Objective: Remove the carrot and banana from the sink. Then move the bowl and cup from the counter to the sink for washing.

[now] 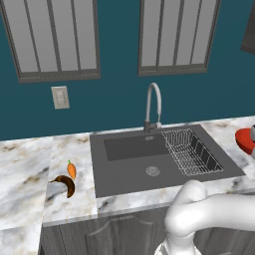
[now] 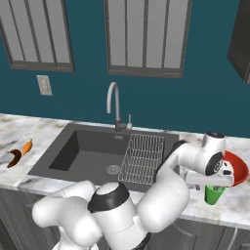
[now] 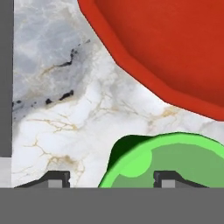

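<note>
Claw [image 3: 111, 178] straddling rim of bright green cup [image 3: 175, 162].

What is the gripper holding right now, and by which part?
It cannot be told. The gripper straddles the cup's rim wall, one finger inside and one outside, but whether the fingers press on it isn't visible.

Both base views share the sink [image 1: 149, 164]; hand view hugs counter [image 3: 65, 122].
</note>
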You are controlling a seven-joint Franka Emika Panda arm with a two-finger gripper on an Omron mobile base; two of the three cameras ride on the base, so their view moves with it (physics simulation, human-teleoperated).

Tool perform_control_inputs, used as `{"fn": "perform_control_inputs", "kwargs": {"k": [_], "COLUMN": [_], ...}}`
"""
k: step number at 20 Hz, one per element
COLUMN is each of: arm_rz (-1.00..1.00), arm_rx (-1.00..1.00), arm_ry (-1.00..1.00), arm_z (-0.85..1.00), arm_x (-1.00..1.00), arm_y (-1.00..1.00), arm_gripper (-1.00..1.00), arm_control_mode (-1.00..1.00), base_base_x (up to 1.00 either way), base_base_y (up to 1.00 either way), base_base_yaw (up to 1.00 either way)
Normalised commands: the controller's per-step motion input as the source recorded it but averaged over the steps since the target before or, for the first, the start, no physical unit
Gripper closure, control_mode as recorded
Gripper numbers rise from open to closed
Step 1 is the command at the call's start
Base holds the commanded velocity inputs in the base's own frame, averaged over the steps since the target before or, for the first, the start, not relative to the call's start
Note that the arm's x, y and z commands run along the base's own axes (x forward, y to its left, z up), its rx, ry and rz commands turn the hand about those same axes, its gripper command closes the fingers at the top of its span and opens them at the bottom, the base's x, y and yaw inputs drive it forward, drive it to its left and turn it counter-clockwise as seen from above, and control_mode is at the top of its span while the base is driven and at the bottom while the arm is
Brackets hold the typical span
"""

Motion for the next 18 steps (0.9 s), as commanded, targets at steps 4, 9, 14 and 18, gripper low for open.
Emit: {"fn": "perform_control_inputs", "kwargs": {"k": [4,9,14,18], "arm_rz": [0.00,0.00,0.04,0.11], "arm_rx": [0.11,0.11,0.06,0.00], "arm_ry": [0.00,0.00,-0.01,-0.05], "arm_z": [-0.02,-0.06,0.02,0.12], "arm_x": [-0.15,-0.29,-0.30,-0.26], "arm_y": [0.00,0.00,0.14,0.23], "arm_gripper": [1.00,1.00,1.00,1.00], "arm_control_mode": [-1.00,-1.00,-1.00,-1.00], "base_base_x": [0.00,0.00,0.00,0.00], "base_base_y": [0.00,0.00,0.00,0.00], "base_base_yaw": [0.00,0.00,0.00,0.00]}}
